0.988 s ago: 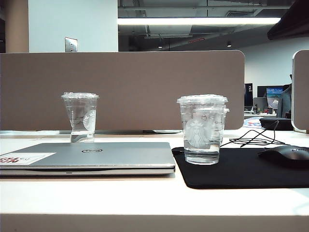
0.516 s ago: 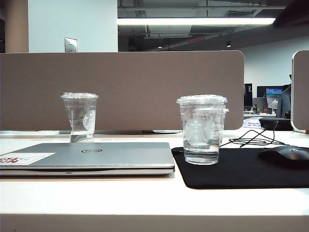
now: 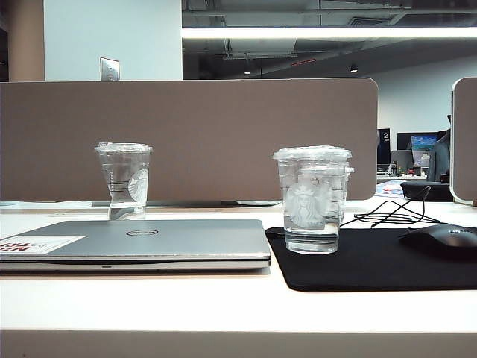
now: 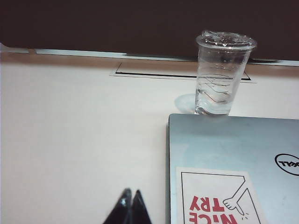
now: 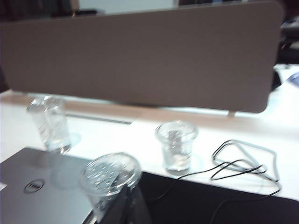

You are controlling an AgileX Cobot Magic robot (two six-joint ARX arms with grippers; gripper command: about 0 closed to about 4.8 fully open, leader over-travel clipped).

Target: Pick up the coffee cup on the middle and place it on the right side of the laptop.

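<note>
The coffee cup [image 3: 311, 198], short and clear with a flat lid and a white mermaid logo, stands upright on the black mat [image 3: 373, 261] just right of the closed silver laptop [image 3: 134, 242]. In the right wrist view the coffee cup [image 5: 110, 179] is close up, and my right gripper [image 5: 132, 189] is shut right beside it, with nothing between its fingers. In the left wrist view my left gripper [image 4: 131, 192] is shut over bare white desk, beside the laptop's [image 4: 233, 163] stickered corner. Neither gripper shows in the exterior view.
Another short clear cup [image 3: 124, 179] stands behind the laptop. A third short clear cup [image 5: 176, 147] sits behind the coffee cup. A black mouse [image 3: 440, 239] lies on the mat, with a looped black cable [image 5: 243, 163] behind it. A brown partition [image 3: 186, 142] closes the desk's back.
A dark shape at the exterior view's upper right corner has shrunk and gone out of view. The cups and the laptop have not moved.
</note>
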